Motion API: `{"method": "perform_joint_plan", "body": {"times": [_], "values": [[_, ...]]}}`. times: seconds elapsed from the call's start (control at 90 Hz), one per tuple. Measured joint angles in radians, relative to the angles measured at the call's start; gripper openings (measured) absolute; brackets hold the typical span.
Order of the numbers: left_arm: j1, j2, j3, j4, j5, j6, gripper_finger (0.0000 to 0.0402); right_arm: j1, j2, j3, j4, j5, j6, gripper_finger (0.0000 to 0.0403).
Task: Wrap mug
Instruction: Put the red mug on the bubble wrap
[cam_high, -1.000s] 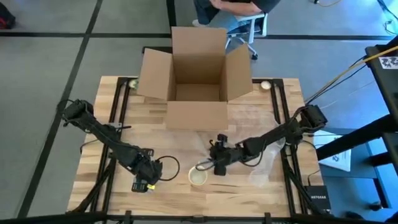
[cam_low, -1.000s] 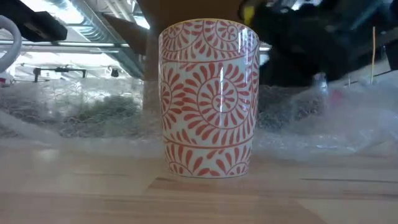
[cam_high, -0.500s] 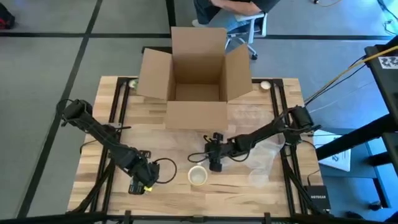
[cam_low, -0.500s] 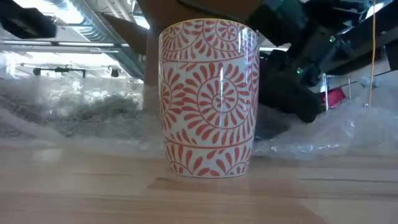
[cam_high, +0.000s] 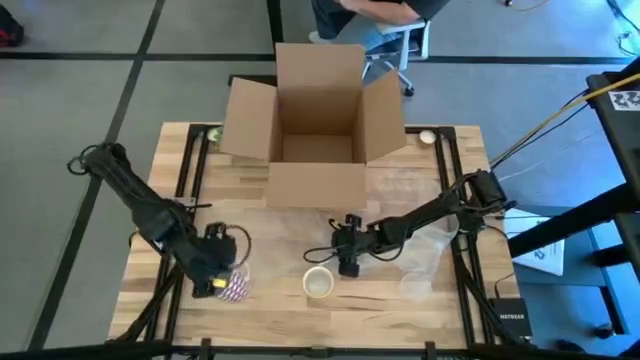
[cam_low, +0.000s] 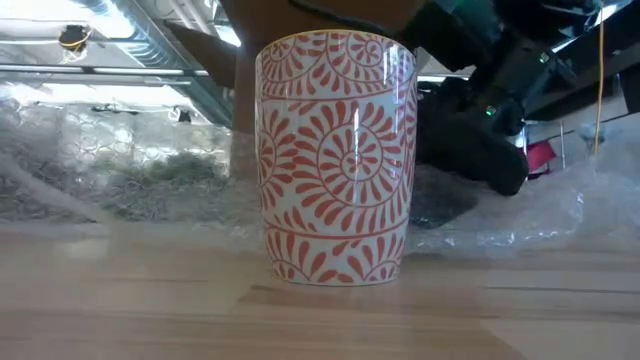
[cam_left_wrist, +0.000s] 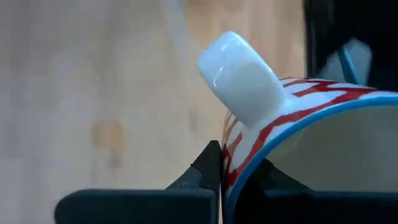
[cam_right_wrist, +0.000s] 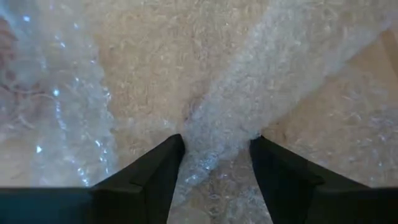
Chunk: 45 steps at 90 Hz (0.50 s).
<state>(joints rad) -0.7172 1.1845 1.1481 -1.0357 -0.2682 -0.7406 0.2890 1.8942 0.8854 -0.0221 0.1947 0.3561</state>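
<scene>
From above, my left gripper (cam_high: 222, 278) sits near the front-left corner of the table (cam_high: 400, 320), holding a red-patterned mug (cam_high: 236, 287). A second cup (cam_high: 318, 283) stands upright near the middle of the front edge, well apart from that mug. My right gripper (cam_high: 345, 255) is just behind the cup, on the sheet of bubble wrap (cam_high: 425, 255) that spreads toward the right side. An open cardboard box (cam_high: 314, 125) stands at the back.

At table height, the patterned cup (cam_low: 337, 155) fills the frame, upright, with bubble wrap (cam_low: 120, 170) lying behind it on both sides and the dark bulk of the right arm (cam_low: 480, 120) behind and to one side.

Through the left wrist, the fingers are clamped on the mug's wall (cam_left_wrist: 298, 118), one inside the rim and one outside. Its white handle (cam_left_wrist: 239, 78) sticks out beyond the fingers, and the mouth faces the camera, so the mug lies tilted in the grip.

Through the right wrist, the fingers (cam_right_wrist: 149, 171) stand apart with a ridge of bubble wrap (cam_right_wrist: 224, 124) between them, not yet pinched.

My read: the wrap lies to the right of the held mug, past the cup, so the left arm must carry the mug that way.
</scene>
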Motion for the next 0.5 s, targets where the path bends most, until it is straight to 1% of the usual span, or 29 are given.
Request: {"method": "perform_joint_plan", "body": {"times": [0.078, 0.144, 0.256, 0.344, 0.5], "values": [[0.025, -0.006, 0.000, 0.000, -0.099, 0.034, 0.0002, 0.000, 0.000, -0.001, 0.007, 0.000, 0.000, 0.0186], [0.064, -0.001, -0.013, 0.036, -0.142, 0.082, 0.0002, 0.000, 0.000, -0.002, 0.013, -0.001, 0.000, 0.0186], [0.150, 0.028, -0.069, 0.135, -0.146, 0.172, 0.0002, 0.000, 0.000, -0.001, 0.013, -0.002, 0.002, 0.0186], [0.214, 0.064, -0.117, 0.193, -0.142, 0.201, 0.0002, 0.000, 0.002, 0.009, 0.002, -0.003, 0.003, 0.0186], [0.317, 0.152, -0.184, 0.310, -0.140, 0.245, 0.0002, -0.001, 0.005, 0.080, -0.092, -0.010, -0.019, 0.0186]]}}
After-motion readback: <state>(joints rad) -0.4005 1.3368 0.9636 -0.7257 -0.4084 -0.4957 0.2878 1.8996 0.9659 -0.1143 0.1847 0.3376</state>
